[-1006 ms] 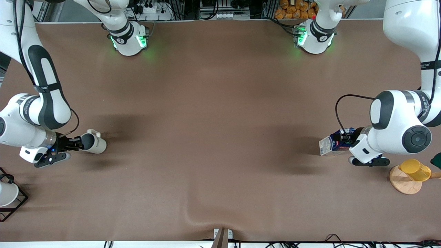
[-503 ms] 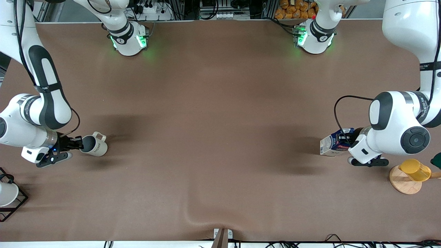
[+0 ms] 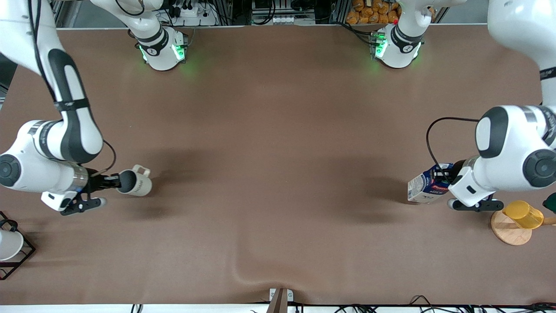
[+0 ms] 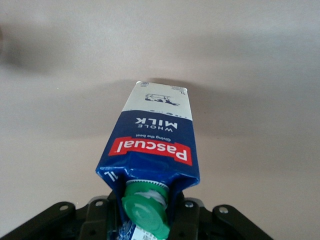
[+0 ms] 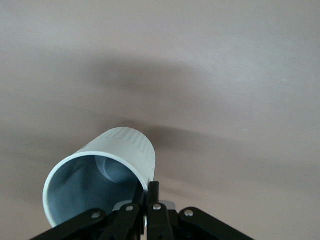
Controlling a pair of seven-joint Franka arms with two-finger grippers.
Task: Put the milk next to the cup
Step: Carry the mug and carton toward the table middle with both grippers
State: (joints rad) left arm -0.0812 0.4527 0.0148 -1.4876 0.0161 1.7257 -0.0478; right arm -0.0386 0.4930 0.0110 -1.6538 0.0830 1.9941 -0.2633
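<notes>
The milk (image 3: 426,188) is a dark blue carton with a red band and a green cap (image 4: 145,214). It is held about upright just above the table at the left arm's end. My left gripper (image 3: 444,177) is shut on its gabled top (image 4: 146,200), and its white bottom points down at the table. The cup (image 3: 137,184), off-white with dark lettering, is held about upright near the right arm's end. My right gripper (image 3: 114,181) is shut on its rim (image 5: 149,192), one finger inside the grey interior (image 5: 92,187).
A yellow cup (image 3: 523,214) on a round wooden base (image 3: 509,231) stands close to the left gripper, nearer the front camera. A white cup in a black wire frame (image 3: 19,256) sits at the right arm's end. The brown cloth has a fold (image 3: 252,271) at the front edge.
Both grippers have closed. The right one has carried the cup a little toward the table's middle, and the left one has lifted the milk slightly.
</notes>
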